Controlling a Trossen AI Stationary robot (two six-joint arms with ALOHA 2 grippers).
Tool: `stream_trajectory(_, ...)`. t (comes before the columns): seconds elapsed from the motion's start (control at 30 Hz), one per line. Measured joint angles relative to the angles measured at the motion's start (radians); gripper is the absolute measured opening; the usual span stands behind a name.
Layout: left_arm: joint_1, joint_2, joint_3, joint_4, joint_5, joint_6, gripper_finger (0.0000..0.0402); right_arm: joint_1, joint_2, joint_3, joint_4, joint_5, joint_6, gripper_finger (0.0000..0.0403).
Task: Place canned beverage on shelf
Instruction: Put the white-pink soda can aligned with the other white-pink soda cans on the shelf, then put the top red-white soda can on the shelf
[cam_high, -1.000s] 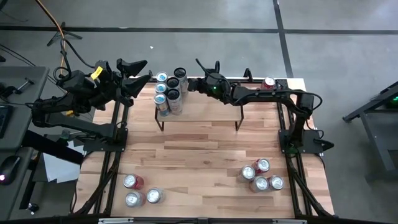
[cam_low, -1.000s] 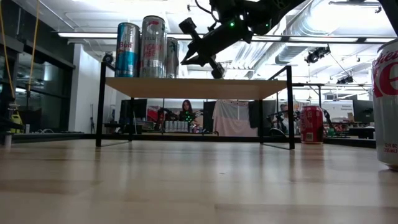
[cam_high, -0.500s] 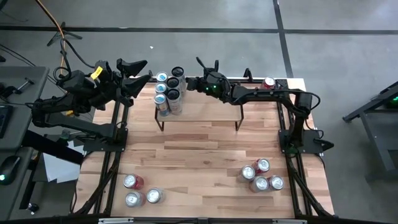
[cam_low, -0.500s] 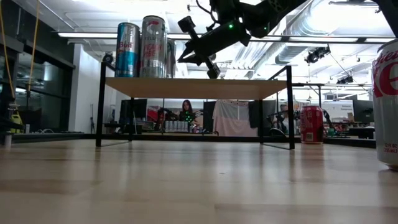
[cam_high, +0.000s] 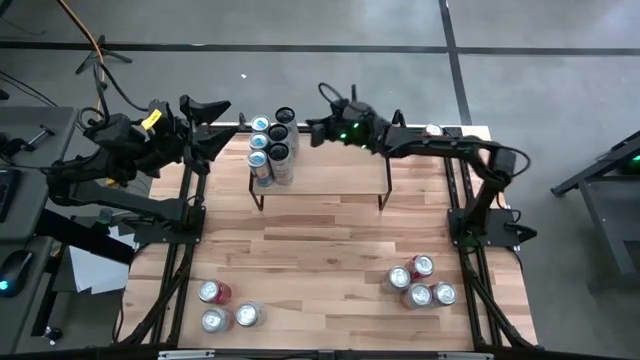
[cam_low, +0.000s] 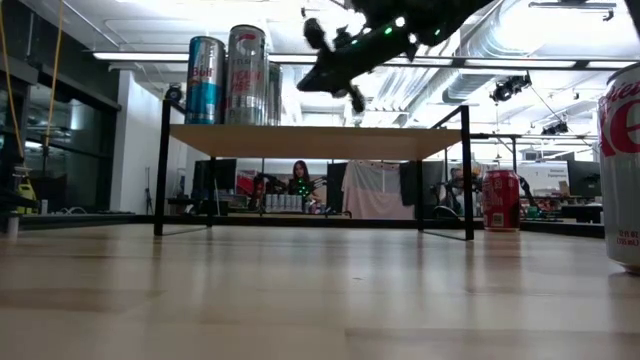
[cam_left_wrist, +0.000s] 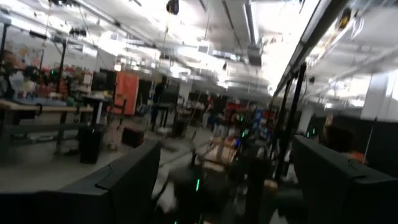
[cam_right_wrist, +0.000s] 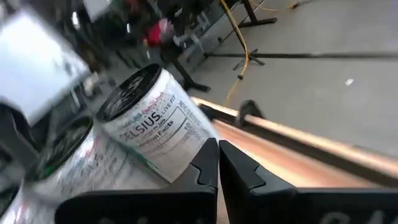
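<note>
The left gripper (cam_high: 222, 118), fingers spread and empty, waits off the table's far left corner. Tall aluminium cans (cam_high: 272, 148) crowd the light wood, black-legged shelf (cam_high: 330, 178) just beside the right gripper (cam_high: 315, 127), fingers pressed together; a careless swing could topple them
</note>
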Motion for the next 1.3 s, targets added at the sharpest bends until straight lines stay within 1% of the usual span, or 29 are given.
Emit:
stream_trajectory(0.07,0.000,-0.018,0.000,-0.057,0.011,-0.004,0.0305,-0.019,-0.060,0.000,-0.103,-0.039,-0.117,0.0000)
stream_trajectory(0.17,0.000,-0.047,-0.010,-0.136,0.058,-0.029,0.0305,-0.030,-0.171,0.000,-0.261,-0.062,-0.279,0.0000)
stream_trajectory(0.27,-0.001,-0.080,-0.071,-0.140,0.085,-0.057,0.0305,-0.021,-0.282,0.000,-0.398,-0.072,-0.372,0.0000)
stream_trajectory(0.37,-0.002,-0.120,-0.182,-0.064,0.116,-0.105,0.0305,0.011,-0.382,0.000,-0.488,-0.084,-0.398,0.0000)
stream_trajectory(0.53,-0.032,-0.179,-0.413,0.180,0.125,-0.177,0.0305,0.115,-0.490,0.000,-0.533,-0.091,-0.379,0.0000)
stream_trajectory(0.63,-0.051,-0.203,-0.505,0.279,0.125,-0.219,0.0305,0.183,-0.516,0.000,-0.534,-0.087,-0.335,0.0000)
stream_trajectory(0.77,-0.067,-0.220,-0.543,0.241,0.128,-0.243,0.0305,0.259,-0.518,-0.001,-0.535,-0.060,-0.283,0.0000)
stream_trajectory(0.87,-0.071,-0.220,-0.542,0.220,0.139,-0.229,0.0305,0.300,-0.513,-0.001,-0.533,-0.007,-0.257,0.0000)
stream_trajectory(0.97,-0.071,-0.220,-0.542,0.220,0.140,-0.182,0.0305,0.323,-0.509,-0.001,-0.537,0.028,-0.234,0.0000)
stream_trajectory(1.1,-0.071,-0.219,-0.542,0.218,0.140,-0.115,0.0305,0.334,-0.510,-0.001,-0.534,0.033,-0.235,0.0000)
stream_trajectory(1.3,-0.071,-0.219,-0.542,0.217,0.131,-0.103,0.0305,0.333,-0.510,-0.001,-0.538,0.033,-0.290,0.0000)
